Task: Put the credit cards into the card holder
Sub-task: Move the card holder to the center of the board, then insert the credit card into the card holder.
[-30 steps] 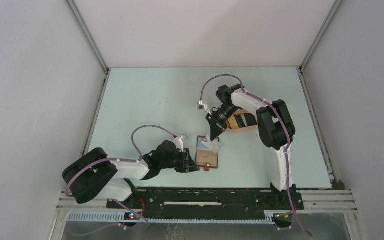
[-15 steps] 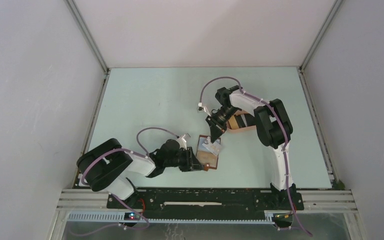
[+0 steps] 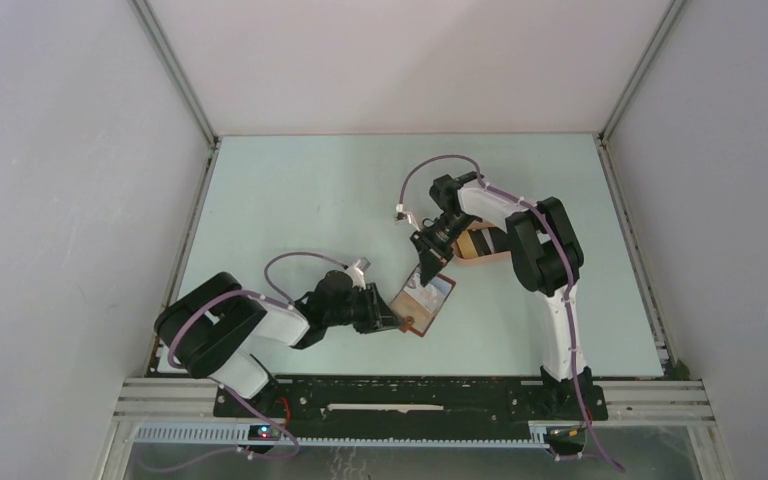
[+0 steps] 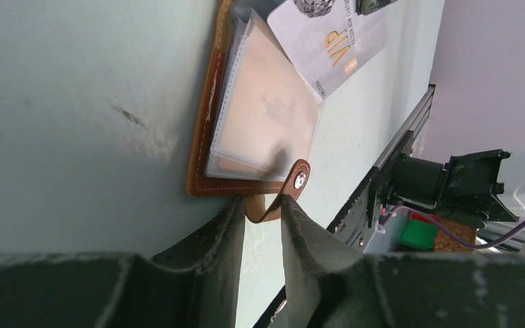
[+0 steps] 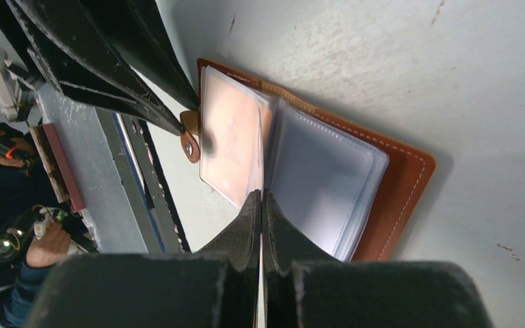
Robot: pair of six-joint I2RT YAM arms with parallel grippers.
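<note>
my left gripper (image 4: 263,212) pinches the open card holder (image 4: 204,137) by its near edge; my right gripper (image 5: 260,205) clamps a grey credit card (image 4: 328,41).

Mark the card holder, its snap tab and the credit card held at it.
card holder (image 4: 260,123), left wrist view, clear inner sleeve.
snap tab (image 4: 299,179), left wrist view, metal button.
credit card (image 4: 335,44), left wrist view, printed face.

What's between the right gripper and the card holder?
A grey VIP credit card: the right gripper is shut on its upper end, and its lower end reaches the clear sleeves of the card holder. The left wrist view shows it best.
</note>
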